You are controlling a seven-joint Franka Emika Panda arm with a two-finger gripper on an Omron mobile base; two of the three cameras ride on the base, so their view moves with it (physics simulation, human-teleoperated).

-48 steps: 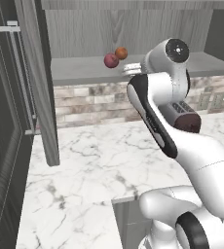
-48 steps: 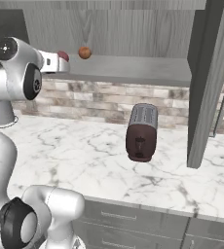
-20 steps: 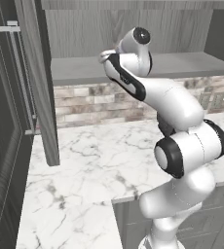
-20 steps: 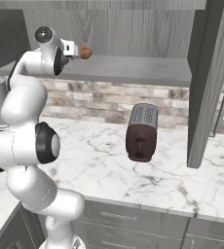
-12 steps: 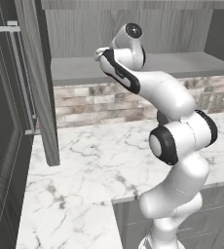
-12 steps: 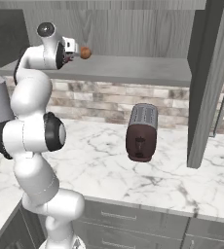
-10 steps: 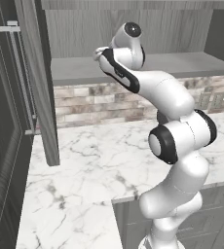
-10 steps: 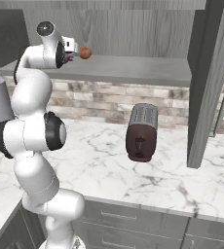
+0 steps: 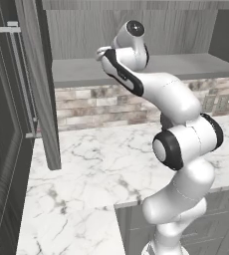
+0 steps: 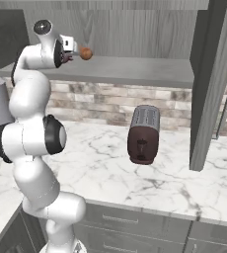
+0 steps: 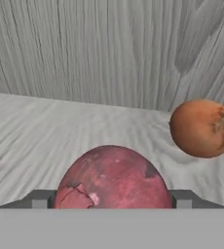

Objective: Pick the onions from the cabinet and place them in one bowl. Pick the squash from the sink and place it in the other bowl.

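I am reaching my white arm up into the open cabinet (image 10: 135, 29), whose grey wood-grain back wall is facing the hand camera. In the hand view, the reddish-purple onion (image 11: 113, 177) is sitting on the grey shelf (image 11: 46, 131) directly between my two dark fingertips (image 11: 38, 199), which are flanking it on either side; the hand (image 11: 111, 200) is bracketing it closely, but I cannot tell whether the fingers are actually pressing on it. The orange-brown onion (image 11: 202, 128) is resting on the same shelf, a little further back and off to one side, apart from the first. From the right base view, that orange-brown onion (image 10: 86, 53) is showing just beyond the wrist. Below the cabinet, a dark toaster (image 10: 143, 134) is standing on the marble tabletop (image 10: 100, 168) in front of a brick backsplash (image 10: 100, 101).
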